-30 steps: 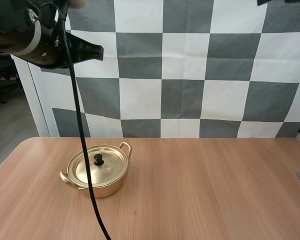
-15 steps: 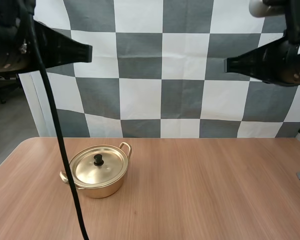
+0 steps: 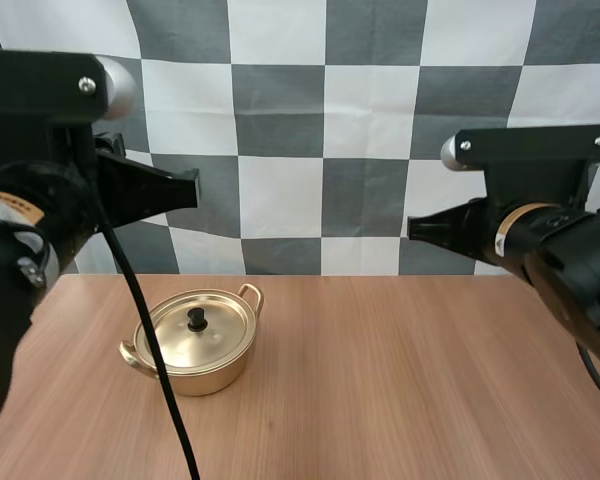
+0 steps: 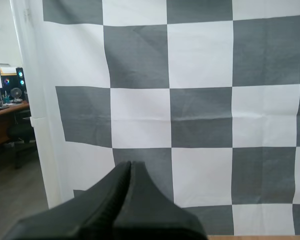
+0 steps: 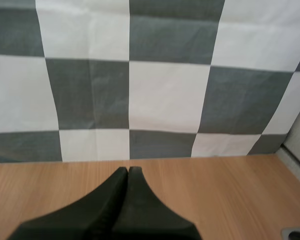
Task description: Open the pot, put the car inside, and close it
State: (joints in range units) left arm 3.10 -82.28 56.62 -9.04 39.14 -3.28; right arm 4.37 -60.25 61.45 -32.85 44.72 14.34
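Observation:
A gold pot stands on the wooden table at the left, its lid on, a black knob at the lid's middle. My left gripper hangs high above the pot, shut, its fingers lying together as one dark wedge with nothing in them. My right gripper is held high over the table's right half, also shut on nothing, its fingers pressed together above the bare tabletop.
A dark round fitting sits in the table near its right edge. The wood to the right of the pot is bare.
Both arms have moved further into the high view, the left one staying about as high as before, the right one entering from the top right. The pot has not moved.

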